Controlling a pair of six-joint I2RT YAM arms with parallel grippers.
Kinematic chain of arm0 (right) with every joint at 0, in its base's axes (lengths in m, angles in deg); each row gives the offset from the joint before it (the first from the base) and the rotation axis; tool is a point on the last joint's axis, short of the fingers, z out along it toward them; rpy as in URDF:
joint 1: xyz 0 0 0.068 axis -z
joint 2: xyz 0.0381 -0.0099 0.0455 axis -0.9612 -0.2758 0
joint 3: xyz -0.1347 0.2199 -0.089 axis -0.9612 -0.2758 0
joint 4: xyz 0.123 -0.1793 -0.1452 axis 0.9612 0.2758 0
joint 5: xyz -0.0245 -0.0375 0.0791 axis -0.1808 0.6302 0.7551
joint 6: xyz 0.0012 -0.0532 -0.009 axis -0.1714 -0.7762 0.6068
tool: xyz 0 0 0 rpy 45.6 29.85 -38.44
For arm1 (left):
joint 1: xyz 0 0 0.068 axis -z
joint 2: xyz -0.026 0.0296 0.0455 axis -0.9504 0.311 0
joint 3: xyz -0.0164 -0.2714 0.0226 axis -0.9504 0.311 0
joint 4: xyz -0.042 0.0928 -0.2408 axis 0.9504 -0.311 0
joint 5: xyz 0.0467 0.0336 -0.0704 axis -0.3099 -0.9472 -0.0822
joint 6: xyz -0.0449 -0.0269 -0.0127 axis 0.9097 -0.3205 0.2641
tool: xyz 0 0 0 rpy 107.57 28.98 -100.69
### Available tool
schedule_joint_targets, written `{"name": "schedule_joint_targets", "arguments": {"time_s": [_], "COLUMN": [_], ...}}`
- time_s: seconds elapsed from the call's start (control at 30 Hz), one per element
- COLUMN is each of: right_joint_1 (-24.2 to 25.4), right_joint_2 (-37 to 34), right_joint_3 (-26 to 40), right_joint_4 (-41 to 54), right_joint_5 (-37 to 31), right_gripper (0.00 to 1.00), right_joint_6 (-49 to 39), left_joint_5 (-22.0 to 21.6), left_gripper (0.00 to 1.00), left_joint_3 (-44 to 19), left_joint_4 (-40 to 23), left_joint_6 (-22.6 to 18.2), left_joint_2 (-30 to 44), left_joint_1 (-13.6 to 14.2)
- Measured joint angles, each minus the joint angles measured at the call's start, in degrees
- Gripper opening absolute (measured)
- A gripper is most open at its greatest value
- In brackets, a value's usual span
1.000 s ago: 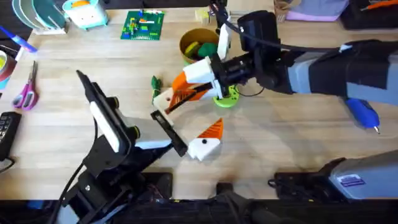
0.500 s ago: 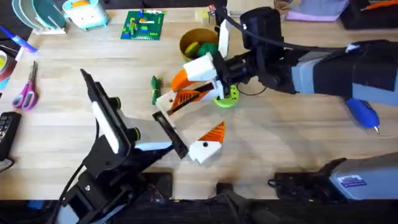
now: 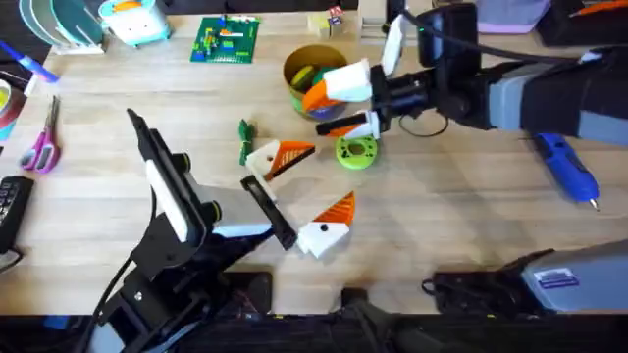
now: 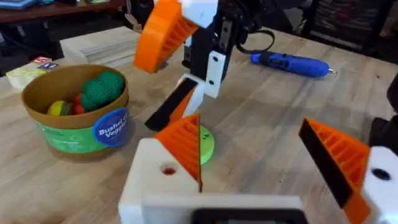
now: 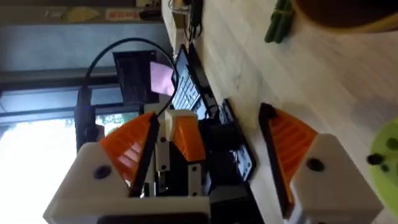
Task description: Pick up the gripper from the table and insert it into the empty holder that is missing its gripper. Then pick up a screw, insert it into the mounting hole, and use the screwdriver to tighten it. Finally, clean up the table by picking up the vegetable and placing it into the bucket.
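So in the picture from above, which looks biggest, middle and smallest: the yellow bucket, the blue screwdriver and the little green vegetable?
Going by the overhead view alone:
1. The bucket and the screwdriver look about the same size, so I won't rank them; the bucket is partly hidden by the right arm's fingers.
2. The vegetable is clearly smallest.

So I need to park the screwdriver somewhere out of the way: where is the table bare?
Bare wood lies between the scissors and the left arm, and between the lime-green disc and the blue screwdriver. It is crowded around the bucket, the vegetable and both claws.
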Motion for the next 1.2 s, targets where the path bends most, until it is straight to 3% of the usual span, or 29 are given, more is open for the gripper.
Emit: {"name": "schedule_joint_targets", "arguments": {"time_s": [0.23, 0.33, 0.53, 0.7, 0.93, 1.2], "right_joint_1": [6.7, 8.5, 9.5, 5.6, 2.5, -8.7], "right_joint_2": [3.9, 10.0, 25.6, 34.3, 34.0, 22.5], "right_joint_3": [0.0, 0.0, 0.0, 0.0, 0.0, 0.0], "right_joint_4": [1.9, 9.2, 35.2, 44.1, 43.6, 38.8], "right_joint_5": [-2.8, -6.0, -22.1, -37.2, -44.3, -50.9], "right_gripper": [0.961, 0.964, 0.966, 0.966, 0.932, 0.873], "right_joint_6": [-4.9, -9.2, -23.8, -33.9, -40.6, -48.4], "left_joint_5": [0.0, 0.0, 0.0, 0.0, 0.0, 0.0], "left_gripper": [0.993, 0.993, 0.993, 0.993, 0.993, 0.992], "left_joint_3": [0.0, 0.0, 0.0, 0.0, 0.0, 0.0], "left_joint_4": [0.0, 0.0, 0.0, 0.0, 0.0, 0.0], "left_joint_6": [0.0, 0.0, 0.0, 0.0, 0.0, 0.0], "left_joint_2": [0.0, 0.0, 0.0, 0.0, 0.0, 0.0], "left_joint_1": [0.0, 0.0, 0.0, 0.0, 0.0, 0.0]}}
